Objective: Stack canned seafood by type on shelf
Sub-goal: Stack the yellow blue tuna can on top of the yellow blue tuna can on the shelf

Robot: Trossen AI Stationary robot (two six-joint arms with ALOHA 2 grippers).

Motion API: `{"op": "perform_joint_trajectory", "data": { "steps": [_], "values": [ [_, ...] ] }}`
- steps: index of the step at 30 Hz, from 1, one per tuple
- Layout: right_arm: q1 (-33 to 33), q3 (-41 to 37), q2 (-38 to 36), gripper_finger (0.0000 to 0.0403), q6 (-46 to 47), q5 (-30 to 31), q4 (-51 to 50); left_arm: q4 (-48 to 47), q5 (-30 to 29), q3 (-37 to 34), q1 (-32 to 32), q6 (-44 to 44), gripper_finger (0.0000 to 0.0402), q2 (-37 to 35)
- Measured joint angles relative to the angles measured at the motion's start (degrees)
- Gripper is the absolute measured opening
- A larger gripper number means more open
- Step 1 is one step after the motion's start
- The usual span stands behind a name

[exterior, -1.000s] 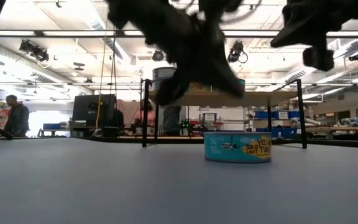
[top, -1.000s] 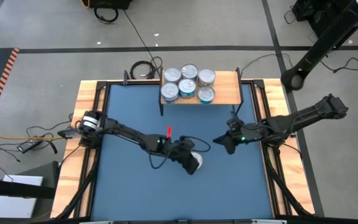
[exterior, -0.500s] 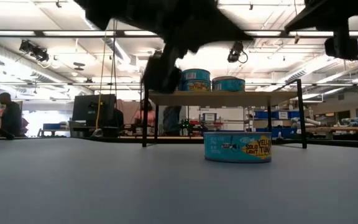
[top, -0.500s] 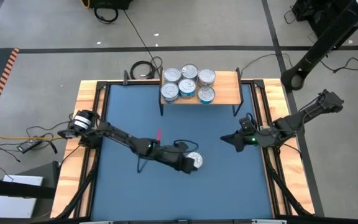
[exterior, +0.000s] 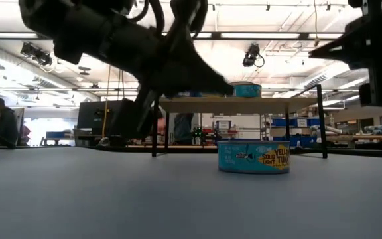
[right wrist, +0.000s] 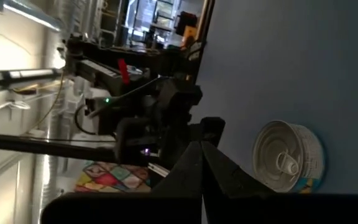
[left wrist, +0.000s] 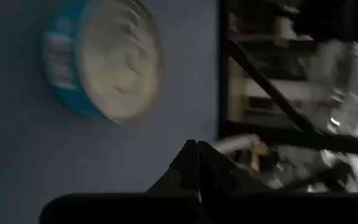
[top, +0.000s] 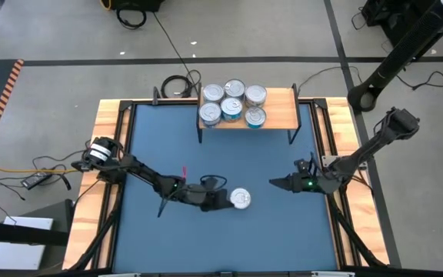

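Note:
One teal-sided tin with a silver lid stands flat on the blue table, seen side-on in the low view. Several more tins sit on the light-wood shelf at the far edge, some stacked. My left gripper is shut, low over the table just left of the lone tin and apart from it; in its wrist view the tin lies off to one side of the closed fingertips. My right gripper is shut and hovers right of the tin.
Wooden strips and black rails edge the blue table. The shelf's thin black legs stand at the far side. Open blue surface lies near and left of the lone tin. A person stands in the room beyond.
My left gripper has drawn back from over the lone tin toward the table's left and risen slightly; the tin stays flat where it was. My right arm has swung toward the near edge, its gripper dropping slightly.

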Motion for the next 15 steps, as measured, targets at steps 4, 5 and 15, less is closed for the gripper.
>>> {"op": "perform_joint_trajectory", "data": {
  "steps": [4, 5, 15],
  "values": [
    [0.19, -0.69, 1.73, 0.0001, 0.21, 0.52, 1.52, -7.03, -0.45, 1.85, -0.04, 0.46, 0.0, 0.0],
    [0.17, -0.69, 2.18, 0.0001, 0.34, 0.54, 1.94, -8.86, -0.62, 2.14, 0.03, 0.45, 0.0, -0.03],
    [0.14, -0.69, 4.86, 0.0, 1.85, 1.06, 2.05, -12.01, -0.86, 2.36, 3.78, 2.18, 0.0, 0.15]
  ]
}}
